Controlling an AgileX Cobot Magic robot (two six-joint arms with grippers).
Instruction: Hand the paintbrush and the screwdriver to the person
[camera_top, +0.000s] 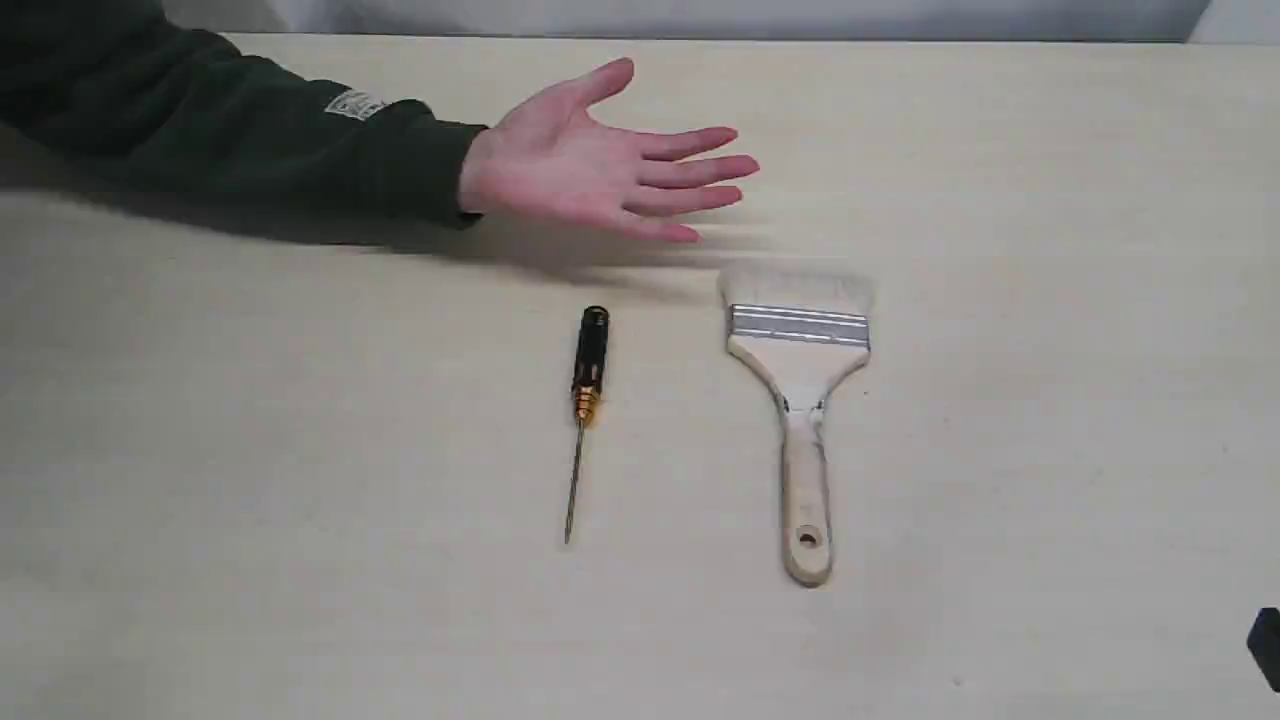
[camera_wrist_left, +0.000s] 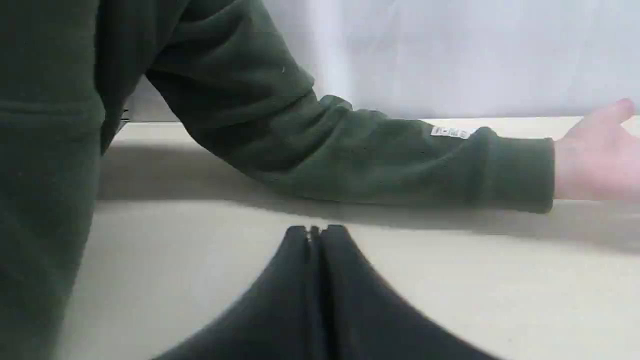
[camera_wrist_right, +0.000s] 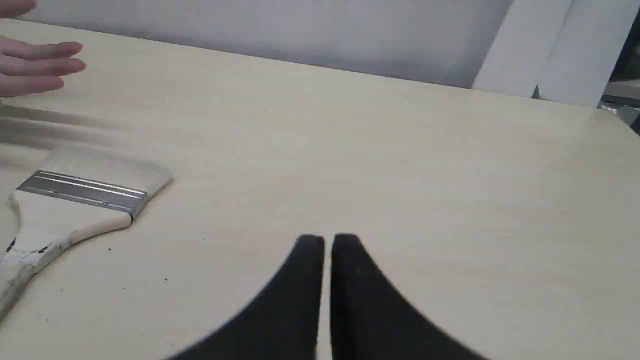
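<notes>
Screwdriver and paintbrush lie apart on table — person's open hand beyond. Left gripper pressed closed, right gripper a slit apart — both empty.

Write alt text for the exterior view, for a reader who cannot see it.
An open hand in a dark green sleeve reaches over a pale table, palm showing. Nearer the camera lie a black-handled screwdriver and, to its right, a wide paintbrush, apart, both untouched, the bristles toward the hand.
</notes>
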